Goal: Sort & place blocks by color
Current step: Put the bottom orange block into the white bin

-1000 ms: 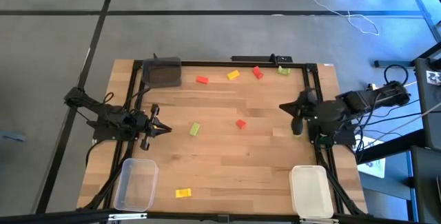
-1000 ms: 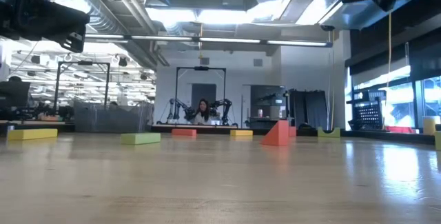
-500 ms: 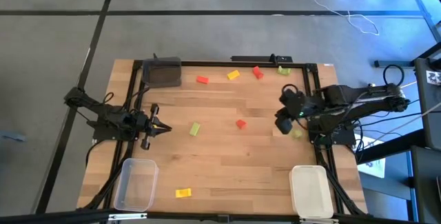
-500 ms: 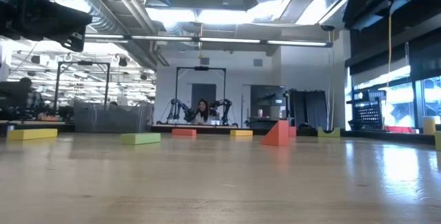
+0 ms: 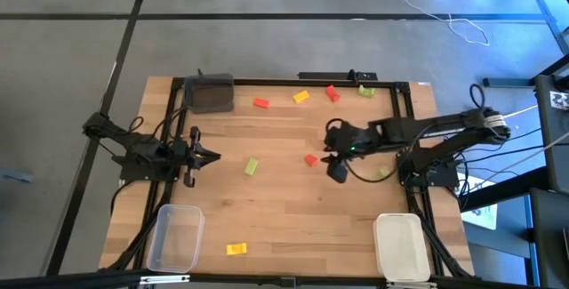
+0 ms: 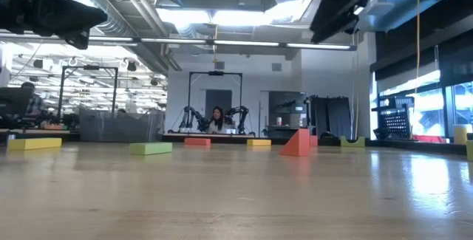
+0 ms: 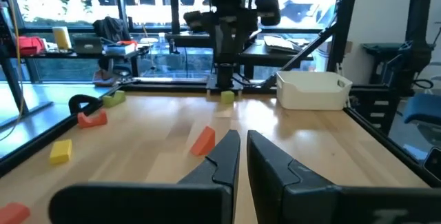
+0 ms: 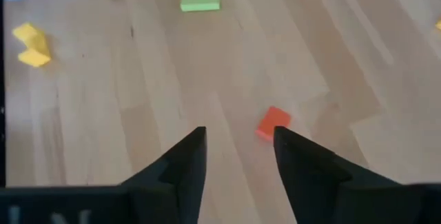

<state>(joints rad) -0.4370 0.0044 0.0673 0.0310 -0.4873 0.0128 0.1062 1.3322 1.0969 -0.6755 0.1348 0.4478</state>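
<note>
**Right claw above a red block**

Over the middle of the table (image 5: 284, 227), the right gripper (image 8: 238, 148) hovers with fingers parted and empty. A red block (image 8: 273, 123) lies just ahead of it. The left gripper (image 7: 241, 148) waits narrowed, near its own edge.

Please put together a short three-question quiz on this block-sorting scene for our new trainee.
1. True or false: the right gripper is holding a block.
2. Which block lies nearest the right gripper: (a) the yellow block by the clear bin, (b) the red block at mid-table, (c) the green block at the far edge?
3. What colour is the bin at the table's far left corner?

Key
1. False: its fingers stand apart above bare wood with nothing between them.
2. (b): the red block lies just beside it; the yellow block and the far green block lie farther off.
3. Dark: the dark bin.
</note>
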